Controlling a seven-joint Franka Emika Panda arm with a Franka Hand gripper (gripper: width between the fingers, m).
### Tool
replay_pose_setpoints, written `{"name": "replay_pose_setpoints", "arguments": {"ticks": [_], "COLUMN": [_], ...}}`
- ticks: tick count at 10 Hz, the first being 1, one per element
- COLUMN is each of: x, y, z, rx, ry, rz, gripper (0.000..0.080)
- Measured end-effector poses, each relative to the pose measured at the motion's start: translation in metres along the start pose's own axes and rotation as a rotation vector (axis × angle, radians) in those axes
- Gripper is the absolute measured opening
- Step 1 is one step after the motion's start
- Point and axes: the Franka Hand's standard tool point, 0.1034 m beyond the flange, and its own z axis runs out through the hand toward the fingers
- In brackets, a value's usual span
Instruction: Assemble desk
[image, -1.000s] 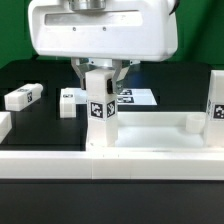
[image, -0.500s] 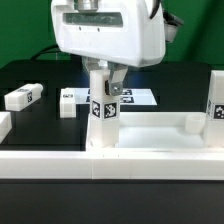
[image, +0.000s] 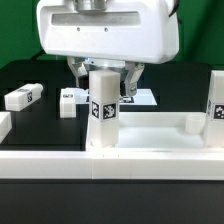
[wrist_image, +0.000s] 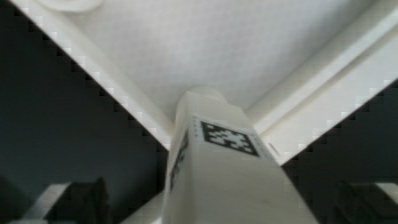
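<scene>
White leg (image: 102, 108) stood upright at the desk top's (image: 150, 135) corner, my claw (image: 104, 82) spread loose around it; other legs (image: 22, 97) lay unfitted on the counter (image: 40, 75).

White desk top (image: 150, 137) flat; 2 tagged legs (image: 101, 106) upright at its corners.

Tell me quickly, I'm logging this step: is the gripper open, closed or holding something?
Gripper: open, it seems; the jaws straddle the upright desk leg with gaps showing.
</scene>
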Motion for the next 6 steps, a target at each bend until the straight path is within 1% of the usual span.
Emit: {"name": "replay_pose_setpoints", "arguments": {"ticks": [1,2,4,6], "x": [0.0002,0.0000,0.0026,0.0026], "y": [0.0006,0.0002,0.0001,0.0021], "z": [0.0000,0.0000,-0.0011,0.0014], "rx": [-0.008,-0.011,-0.040,-0.046], "ry": [0.002,0.003,0.007,-0.001], "rz": [-0.141,-0.199,-0.468,-0.630], "gripper": [0.0647,0.0647,0.0649,0.0649]}}
